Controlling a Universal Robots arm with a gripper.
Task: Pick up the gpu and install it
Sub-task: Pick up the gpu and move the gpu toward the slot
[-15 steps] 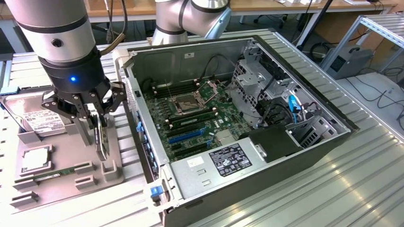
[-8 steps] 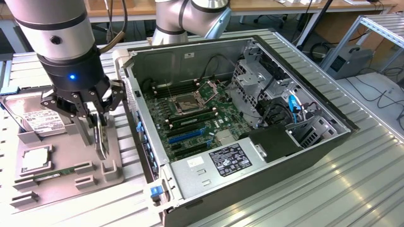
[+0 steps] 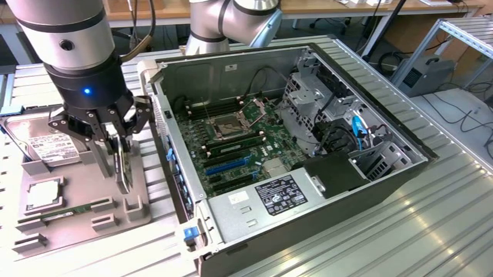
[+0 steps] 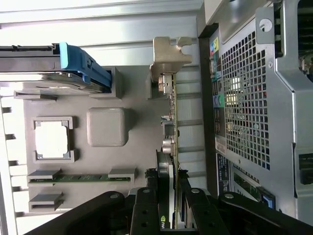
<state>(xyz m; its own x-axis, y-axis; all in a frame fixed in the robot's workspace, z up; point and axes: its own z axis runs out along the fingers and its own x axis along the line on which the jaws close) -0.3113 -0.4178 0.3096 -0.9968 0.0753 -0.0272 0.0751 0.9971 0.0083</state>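
Got my claw [image 3: 108, 135] clamped on the top edge of the gpu [image 3: 121, 168], which stands on edge right below me over the grey parts tray [image 3: 81, 184], probably so its connector edge stays free, open PC case [image 3: 231, 60] just beside me.

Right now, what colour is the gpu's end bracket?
Pale silvery metal, plain with no pattern. The bracket at the end of the gpu shows best in the wrist view.
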